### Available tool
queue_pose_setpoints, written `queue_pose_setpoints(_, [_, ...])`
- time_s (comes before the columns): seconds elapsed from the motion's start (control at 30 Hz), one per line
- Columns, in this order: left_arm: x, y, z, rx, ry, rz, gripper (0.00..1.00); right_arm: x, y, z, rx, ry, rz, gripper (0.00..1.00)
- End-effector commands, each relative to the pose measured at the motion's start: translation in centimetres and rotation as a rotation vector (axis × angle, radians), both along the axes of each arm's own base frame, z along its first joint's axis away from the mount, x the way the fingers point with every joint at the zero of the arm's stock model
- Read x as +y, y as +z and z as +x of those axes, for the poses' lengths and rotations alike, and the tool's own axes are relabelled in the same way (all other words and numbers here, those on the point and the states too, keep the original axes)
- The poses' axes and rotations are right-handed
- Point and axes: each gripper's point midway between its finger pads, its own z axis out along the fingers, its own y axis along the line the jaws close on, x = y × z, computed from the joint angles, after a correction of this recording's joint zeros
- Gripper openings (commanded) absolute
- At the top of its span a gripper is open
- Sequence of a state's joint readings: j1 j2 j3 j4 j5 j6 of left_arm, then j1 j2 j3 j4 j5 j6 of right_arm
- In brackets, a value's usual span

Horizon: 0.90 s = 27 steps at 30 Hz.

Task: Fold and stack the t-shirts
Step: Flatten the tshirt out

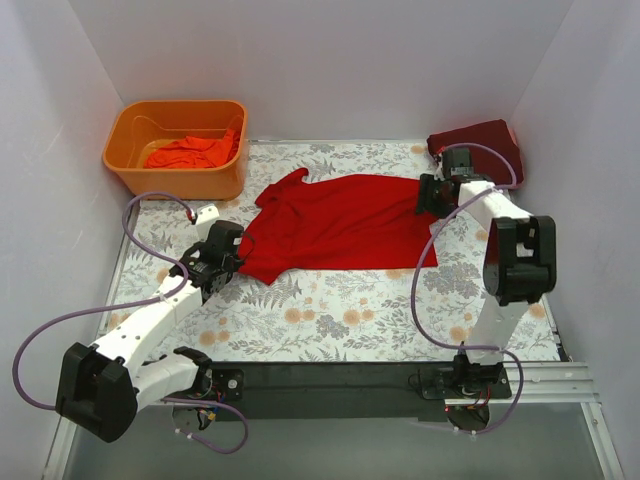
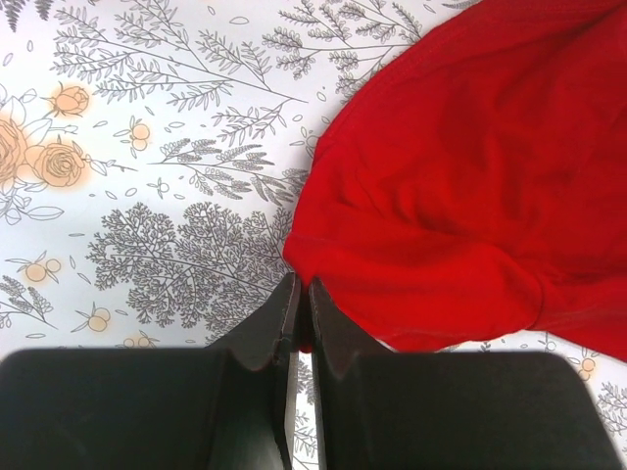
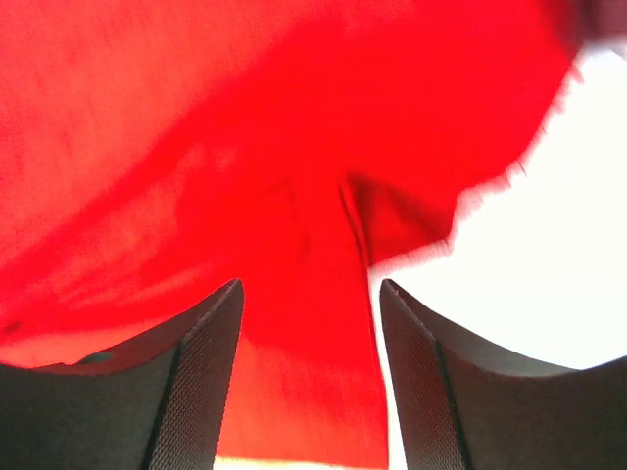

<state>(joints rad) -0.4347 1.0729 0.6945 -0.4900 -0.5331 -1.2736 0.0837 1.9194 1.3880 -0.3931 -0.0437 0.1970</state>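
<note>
Here the left gripper [image 2: 302, 315] pinches one corner of the bright red shirt [image 1: 340, 225], which stretches lengthwise from it across to the right gripper [image 3: 309, 328], whose jaws stand open astride the opposite edge.

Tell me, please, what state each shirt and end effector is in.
bright red t-shirt, spread out unfolded.
maroon t-shirt, folded at far right corner.
orange-red t-shirt, crumpled in orange tub.
left end effector, shut on bright red t-shirt's edge.
right end effector, open over bright red t-shirt.
</note>
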Motion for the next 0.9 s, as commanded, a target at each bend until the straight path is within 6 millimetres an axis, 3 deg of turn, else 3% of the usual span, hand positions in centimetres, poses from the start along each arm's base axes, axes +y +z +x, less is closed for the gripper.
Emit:
queue_pose_setpoints(0.0, [-0.3,0.4,0.2,-0.023,0.002,-0.034,0.02,-2.3,2.9,-4.9,0.008,-0.095,-0.105,0.66])
queue_pose_setpoints(0.03, [-0.3,0.5,0.2,-0.023,-0.002,-0.034,0.02,-2.6,1.2,-7.2,0.058,-0.103,-0.116,0.67])
queue_pose_setpoints(0.1, [-0.4,0.5,0.2,-0.027,-0.008,-0.034,0.02,-2.4,1.4,-9.0,0.061,-0.114,-0.09,0.68])
queue_pose_setpoints(0.17, [-0.4,0.4,0.2,-0.021,-0.013,-0.024,0.02,-2.4,-0.2,-11.1,0.113,-0.118,-0.082,0.68])
queue_pose_setpoints(0.27, [-0.4,0.4,0.2,-0.021,-0.014,-0.023,0.02,-2.4,-1.4,-12.7,0.152,-0.128,-0.08,0.68])
queue_pose_setpoints(0.6, [-0.5,0.5,0.1,-0.031,-0.022,-0.035,0.02,-2.5,-3.1,-13.0,0.181,-0.177,-0.088,0.67])
queue_pose_setpoints(0.87, [-0.6,0.6,0.1,-0.03,-0.027,-0.036,0.02,-2.1,-3.7,-13.6,0.198,-0.246,-0.101,0.57])
